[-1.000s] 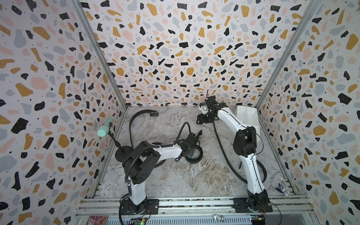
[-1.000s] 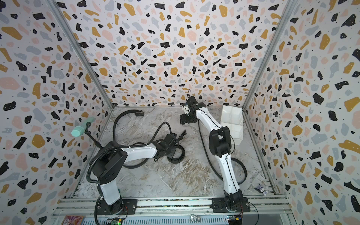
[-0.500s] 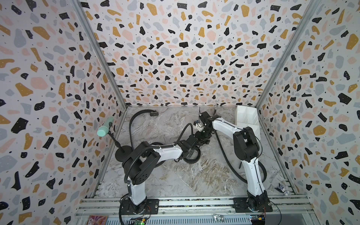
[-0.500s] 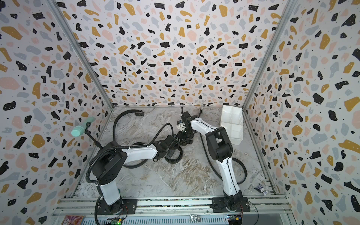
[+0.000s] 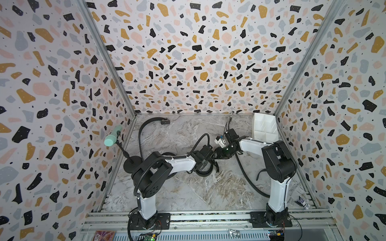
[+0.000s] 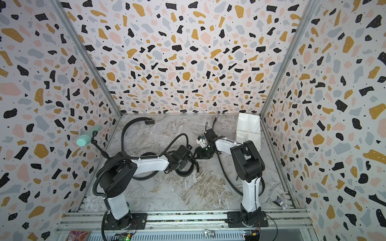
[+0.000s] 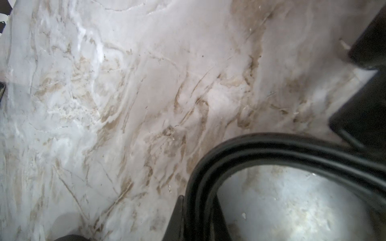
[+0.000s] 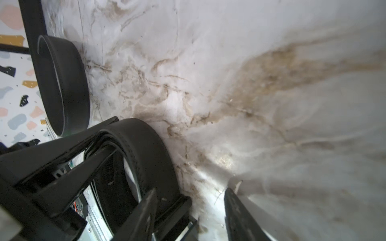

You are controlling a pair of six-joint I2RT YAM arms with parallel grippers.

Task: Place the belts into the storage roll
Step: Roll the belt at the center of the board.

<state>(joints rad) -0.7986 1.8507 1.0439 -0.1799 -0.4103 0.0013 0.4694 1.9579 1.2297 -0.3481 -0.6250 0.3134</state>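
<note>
Left jaws clamped tight on the coiled belt (image 7: 200,183) mid-desk (image 5: 188,194), right jaws half spread beside that coil's outer wall, gripping nothing; storage roll (image 5: 264,127) sits well apart in the far right corner.

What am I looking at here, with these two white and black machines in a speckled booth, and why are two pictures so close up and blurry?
These are two robot arms, a left arm and a right arm, bolted to a rail. Each ends in a two-fingered gripper. The top views come from two overhead cameras, and the close-ups come from cameras on the wrists. On the marble tabletop sit a white divided storage box and a mint-green cylinder on a stand. A black belt with a rectangular buckle curves along the far left. The left gripper is shut on a coiled black belt. The right gripper is open, right at that coil.
</note>
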